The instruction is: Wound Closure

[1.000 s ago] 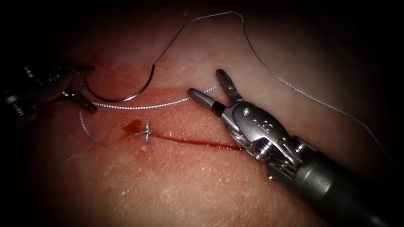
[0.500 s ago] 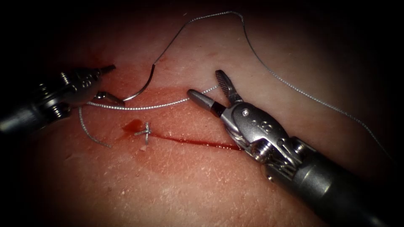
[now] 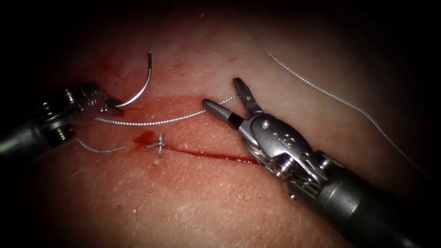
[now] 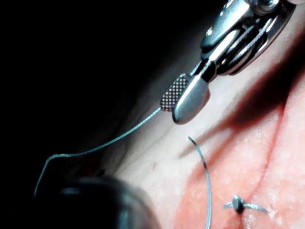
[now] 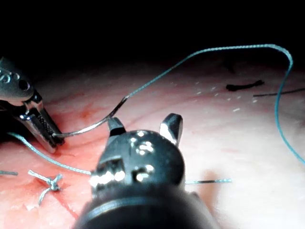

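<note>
On the tissue (image 3: 197,202) a cut (image 3: 211,156) runs sideways, with one tied stitch (image 3: 159,144) (image 5: 50,181) (image 4: 237,204) at its left end beside red fluid (image 3: 144,136). My left tool (image 3: 112,107) (image 5: 47,138) is shut on the curved needle (image 3: 146,82) (image 5: 90,126) near its middle. The needle arcs up off the tissue, above the cut's left end, not in the tissue. My right tool (image 3: 220,92) (image 5: 143,121) (image 4: 178,102) is open above the middle of the cut. A thread strand (image 3: 174,120) passes between its jaws, held by neither.
The long thread (image 3: 321,92) (image 5: 281,95) trails from the needle's back end across the upper right tissue. A short loose thread end (image 3: 98,149) lies left of the stitch. The right tool's shaft (image 3: 363,206) covers the cut's right part.
My left tool came in from the left and shut on the needle, swinging it upright. The thread loop at the top shifted up and the loose end moved. The right tool barely moved.
</note>
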`<state>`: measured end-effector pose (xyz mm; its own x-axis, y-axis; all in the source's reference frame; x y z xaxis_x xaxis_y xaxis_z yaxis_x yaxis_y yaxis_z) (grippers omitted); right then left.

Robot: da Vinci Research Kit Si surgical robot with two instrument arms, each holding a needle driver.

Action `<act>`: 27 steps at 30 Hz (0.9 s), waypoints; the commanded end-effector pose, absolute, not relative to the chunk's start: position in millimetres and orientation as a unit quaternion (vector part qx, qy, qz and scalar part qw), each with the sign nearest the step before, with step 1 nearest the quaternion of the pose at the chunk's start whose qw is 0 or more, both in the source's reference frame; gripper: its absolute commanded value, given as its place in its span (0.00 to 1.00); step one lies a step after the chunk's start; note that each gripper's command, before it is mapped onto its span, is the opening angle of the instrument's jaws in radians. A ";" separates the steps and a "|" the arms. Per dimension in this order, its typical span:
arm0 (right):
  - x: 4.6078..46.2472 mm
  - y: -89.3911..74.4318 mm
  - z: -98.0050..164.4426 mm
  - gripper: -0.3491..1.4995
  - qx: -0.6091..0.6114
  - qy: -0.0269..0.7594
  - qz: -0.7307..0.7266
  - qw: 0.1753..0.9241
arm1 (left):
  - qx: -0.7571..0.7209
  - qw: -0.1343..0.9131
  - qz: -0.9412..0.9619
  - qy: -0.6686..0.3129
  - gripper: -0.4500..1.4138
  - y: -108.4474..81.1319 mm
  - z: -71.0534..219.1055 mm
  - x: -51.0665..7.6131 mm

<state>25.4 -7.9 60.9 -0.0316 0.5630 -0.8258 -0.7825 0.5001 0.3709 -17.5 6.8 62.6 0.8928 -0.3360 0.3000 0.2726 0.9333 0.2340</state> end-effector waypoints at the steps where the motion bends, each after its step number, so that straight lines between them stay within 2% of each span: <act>1: 26.1 -6.8 60.2 0.86 -0.105 0.529 0.490 0.685 | 0.067 0.967 -0.170 -0.177 0.00 8.3 61.1 -18.0; 5: 27.1 -7.1 59.5 0.86 -0.074 0.530 0.534 0.655 | -0.119 0.964 -0.166 -0.171 0.00 9.6 56.6 -20.8; 9: 30.4 -7.2 56.8 0.76 -0.024 0.523 0.608 0.597 | -0.169 0.977 -0.090 -0.099 0.00 4.3 58.6 -29.8; 11: 31.0 -7.5 55.5 0.69 -0.019 0.521 0.614 0.593 | -0.174 0.980 -0.080 -0.053 0.00 2.5 60.4 -31.0; 12: 30.9 -7.4 54.3 0.64 -0.009 0.514 0.622 0.591 | -0.195 0.980 -0.049 0.001 0.00 0.9 62.8 -30.8; 15: 30.4 -7.4 54.2 0.64 0.000 0.489 0.631 0.602 | -0.205 0.974 -0.092 0.036 0.00 -0.3 64.1 -30.7; 21: 27.6 -7.7 55.7 0.65 -0.046 0.457 0.683 0.569 | -0.235 0.963 -0.115 0.068 0.00 0.1 63.4 -30.3; 27: 26.5 -7.2 59.3 0.64 -0.017 0.446 0.674 0.588 | -0.253 0.957 -0.115 0.083 0.00 1.1 61.5 -30.4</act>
